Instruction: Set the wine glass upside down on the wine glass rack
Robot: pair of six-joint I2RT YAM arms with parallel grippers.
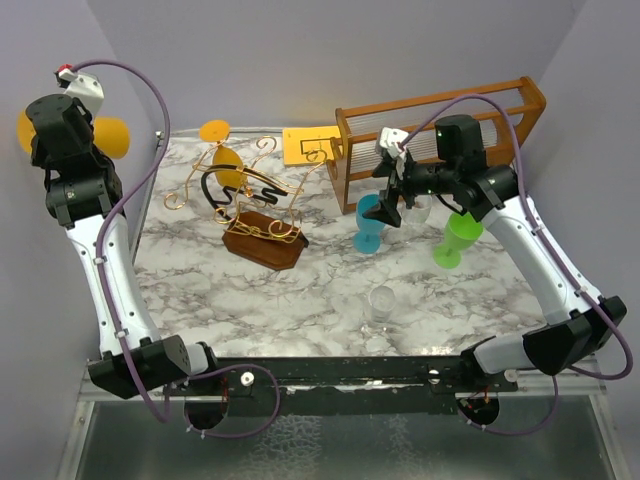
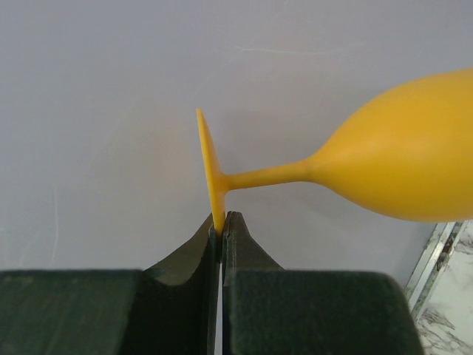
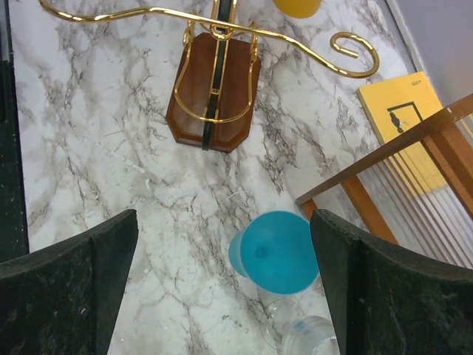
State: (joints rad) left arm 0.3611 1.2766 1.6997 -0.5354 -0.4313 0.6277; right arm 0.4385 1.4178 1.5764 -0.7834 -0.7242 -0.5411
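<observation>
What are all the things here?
rack: one, gold wire on brown base, left middle.
yellow glass: one, at the rack, foot up.
held yellow glass: one, far left, off the table.
blue glass: one, right of middle.
green glass: one, right side.
clear glass: one, near front.
second clear glass: one, beside the blue glass.
card: one, yellow, at the back.
frame: one, orange-brown wood, back right.
table: one, white marble.
left end effector: one, dark, shut on the held yellow glass's foot.
right end effector: one, dark, open above the blue glass.

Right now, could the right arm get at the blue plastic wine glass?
Probably yes: the open right hand hangs directly above the blue plastic wine glass, nothing between; a clear glass stands close beside.
</observation>
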